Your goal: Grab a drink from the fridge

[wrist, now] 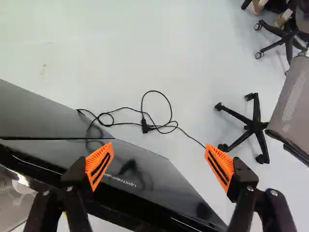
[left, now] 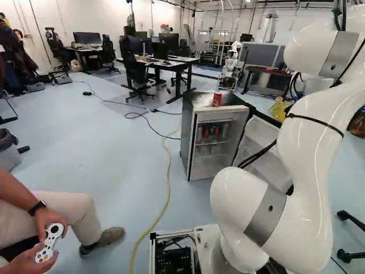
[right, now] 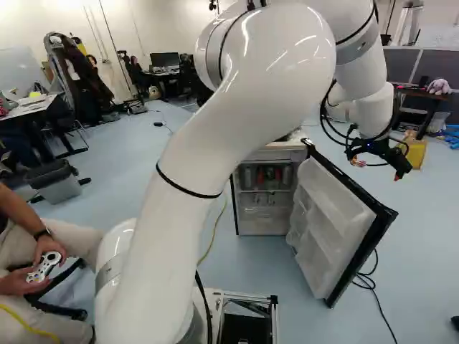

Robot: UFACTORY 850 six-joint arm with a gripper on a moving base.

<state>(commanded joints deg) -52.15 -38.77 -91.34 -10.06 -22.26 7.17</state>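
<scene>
Seems to be between opening the fridge (left: 187,134) and reaching in, with the door (right: 326,229) swung wide and no drink in hand; has the jaws released and empty, orange pads (wrist: 99,166) well apart, on the outer side of the door, over its glossy face; cannot reach the shelves from there.

Can see drink cans (right: 270,174) on the upper shelf inside, some of them red; can also see a red can (left: 217,99) upright on the fridge's top; calls next, most likely, for backing clear of the door, rounding its free edge toward the open front, then coming in level with one can before closing; could bump the door or topple neighbouring cans on the way.

Shows no table under the fridge, just pale blue floor (left: 114,148); has a yellow cable (left: 169,171) running past the fridge, and a looped black cord (wrist: 169,111) beyond the door, near a chair base (wrist: 253,125); opens behind onto a workroom with desks (left: 181,59), monitors (left: 87,38) and a low partition (right: 439,68).
</scene>
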